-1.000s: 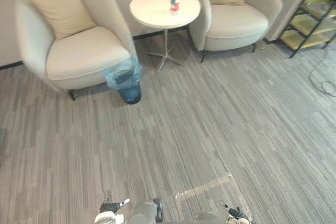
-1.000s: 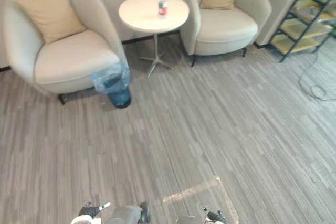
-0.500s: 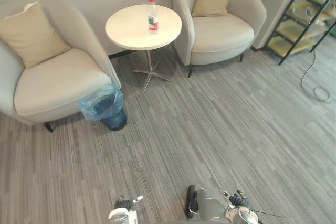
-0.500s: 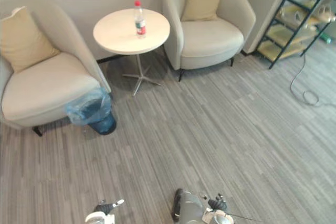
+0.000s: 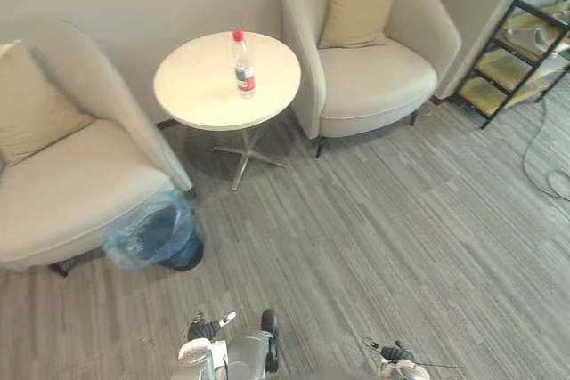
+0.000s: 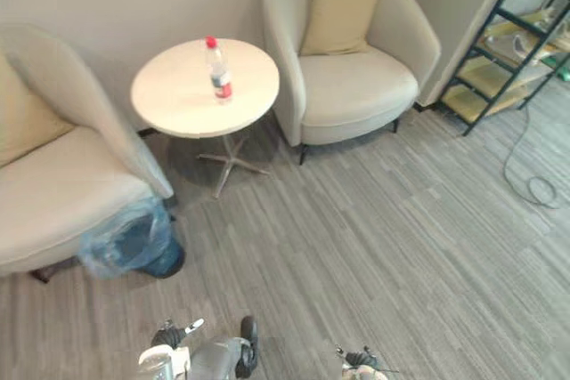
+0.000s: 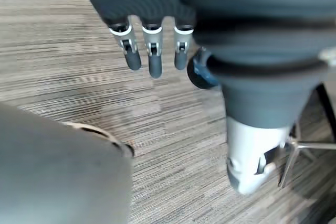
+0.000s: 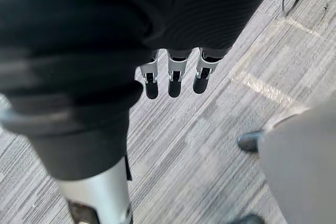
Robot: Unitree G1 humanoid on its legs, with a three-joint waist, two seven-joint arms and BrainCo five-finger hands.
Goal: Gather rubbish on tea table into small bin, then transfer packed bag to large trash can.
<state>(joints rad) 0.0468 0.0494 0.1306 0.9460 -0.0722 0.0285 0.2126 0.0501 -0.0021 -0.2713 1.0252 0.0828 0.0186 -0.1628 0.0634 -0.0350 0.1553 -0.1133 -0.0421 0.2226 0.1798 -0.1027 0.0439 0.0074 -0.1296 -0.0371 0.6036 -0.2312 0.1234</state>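
camera nearer tea table (image 5: pixel 200 95) | bottle (image 5: pixel 243 67) on it | bin (image 5: pixel 158 236) beside armchair (image 5: pixel 71 186) | left robot hand (image 7: pixel 153 60), right robot hand (image 8: pixel 175 81) uncurled

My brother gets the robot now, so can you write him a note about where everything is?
Left hand and right hand: both open, holding nothing.
Bottle stands upright on the round tea table.
Small bin with blue bag sits on the floor beside an armchair.
Done: bottle not binned yet.
Left: bottle into bin, then bag to the large trash can.
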